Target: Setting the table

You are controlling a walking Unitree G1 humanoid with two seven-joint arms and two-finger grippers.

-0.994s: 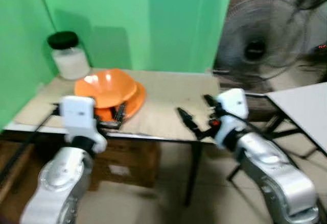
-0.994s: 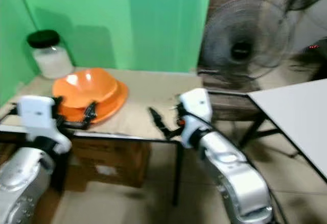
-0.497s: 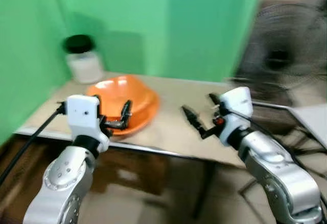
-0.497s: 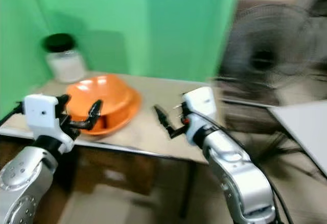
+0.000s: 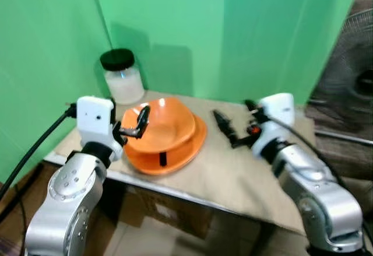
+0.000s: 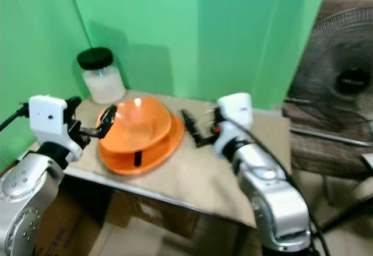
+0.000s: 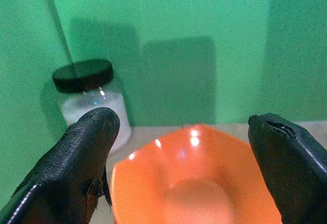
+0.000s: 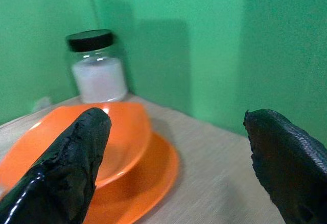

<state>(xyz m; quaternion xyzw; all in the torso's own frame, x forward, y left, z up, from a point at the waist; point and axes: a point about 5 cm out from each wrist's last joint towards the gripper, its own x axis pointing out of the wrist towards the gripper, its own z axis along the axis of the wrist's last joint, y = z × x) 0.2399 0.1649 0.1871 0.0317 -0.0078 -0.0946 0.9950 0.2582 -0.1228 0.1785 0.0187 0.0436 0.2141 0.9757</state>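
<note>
- Two head views, side by side, looking forward and down from above the near edge of the table, facing the green backdrop; both share the orange bowl, the jar behind it and the fan off to the right.
- Left wrist view, close and low, just short of the orange bowl, looking across it toward the jar and backdrop.
- Right wrist view, low over the table, to the right of the orange bowl, facing the same jar.
</note>
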